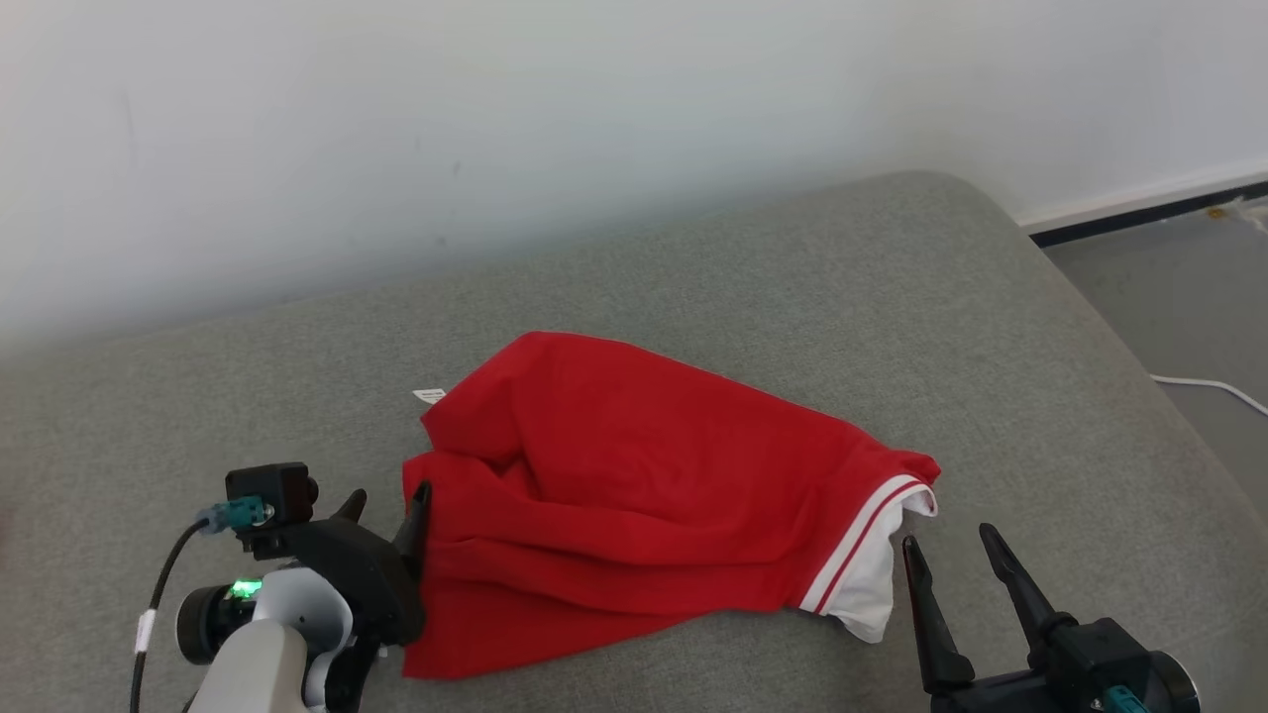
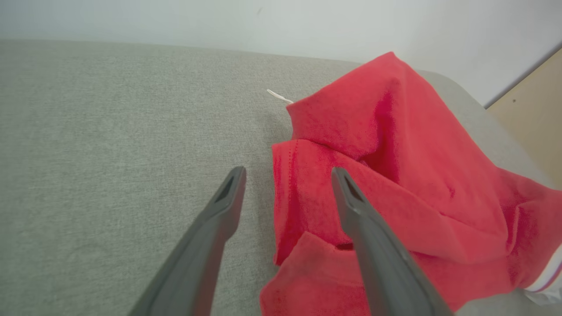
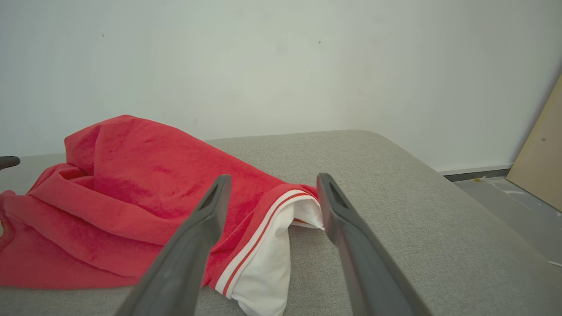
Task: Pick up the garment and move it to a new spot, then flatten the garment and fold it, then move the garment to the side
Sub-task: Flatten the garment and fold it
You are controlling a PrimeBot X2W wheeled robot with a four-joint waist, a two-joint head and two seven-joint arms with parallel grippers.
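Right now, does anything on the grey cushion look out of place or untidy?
The red garment lies bunched, not flat, with thick folds lapping over each other near the left gripper. At its right end white fabric pokes out, and a small white label sticks out at the far edge.

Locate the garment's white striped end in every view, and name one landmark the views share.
Head view: white striped end, lower right of centre.
Left wrist view: bottom right corner.
Right wrist view: bottom centre.
Shared landmark: the grey cushion's rounded corner.
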